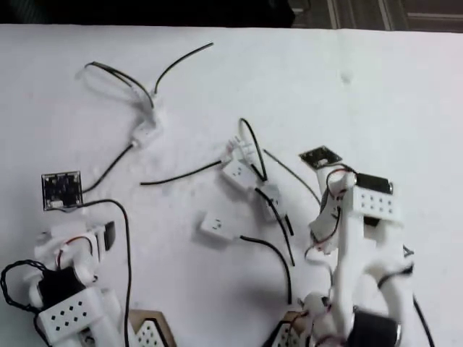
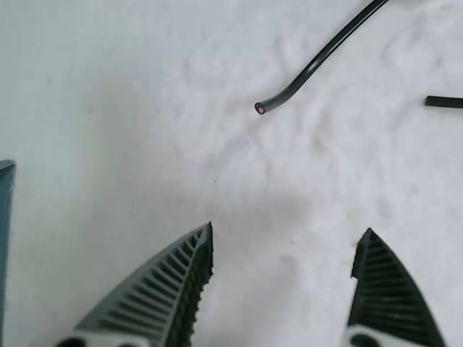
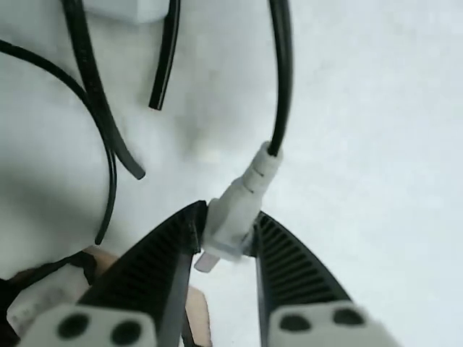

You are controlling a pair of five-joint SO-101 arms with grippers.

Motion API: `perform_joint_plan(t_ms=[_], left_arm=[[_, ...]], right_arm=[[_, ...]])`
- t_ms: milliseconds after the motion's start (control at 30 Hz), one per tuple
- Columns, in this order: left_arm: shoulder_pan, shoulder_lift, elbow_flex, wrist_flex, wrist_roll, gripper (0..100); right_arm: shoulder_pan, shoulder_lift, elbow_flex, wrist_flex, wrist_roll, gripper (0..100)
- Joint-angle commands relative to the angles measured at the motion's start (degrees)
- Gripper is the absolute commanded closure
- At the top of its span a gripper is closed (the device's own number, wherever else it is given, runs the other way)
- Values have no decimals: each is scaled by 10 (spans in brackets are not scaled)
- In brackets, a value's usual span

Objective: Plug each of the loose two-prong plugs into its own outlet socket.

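The right gripper (image 3: pixel 230 220) is clamped tight on a white two-prong plug (image 3: pixel 242 191), and the plug's black cable (image 3: pixel 281 87) runs away across the white worktop (image 3: pixel 376 108). Over by the front-left corner the left gripper (image 2: pixel 288 231) hangs with its fingers spread wide over bare surface, a cut cable end (image 2: pixel 260 108) just beyond. Mid-worktop sits a white outlet socket (image 1: pixel 217 225). A second socket (image 1: pixel 237 173) lies nearer the back edge, with black leads around it.
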Motion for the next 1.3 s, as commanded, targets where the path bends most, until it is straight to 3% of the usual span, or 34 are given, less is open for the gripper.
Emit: perform_joint_plan(t_ms=[0,167,333,467,700,867,1000,1267], left_arm=[[0,-7,-3,-9,-4,691],[0,-7,-8,-10,-2,691],[43,-7,-35,-6,1,691],[74,-7,-71,-5,58,691],[160,-7,-132,-5,103,691],[220,-7,-160,4,121,691],[258,-9,-167,52,120,691],[253,-165,-160,157,117,691]], right_arm=[[-34,-137,-19,40,-4,982],[-116,-265,-15,53,-9,982],[-233,-316,-18,50,-136,982],[-306,-327,-18,11,-230,982],[-379,-343,-16,-50,-309,982],[-441,-394,-13,-48,-331,982],[-443,-401,43,-49,-327,982],[-444,-306,111,-51,-268,982]])
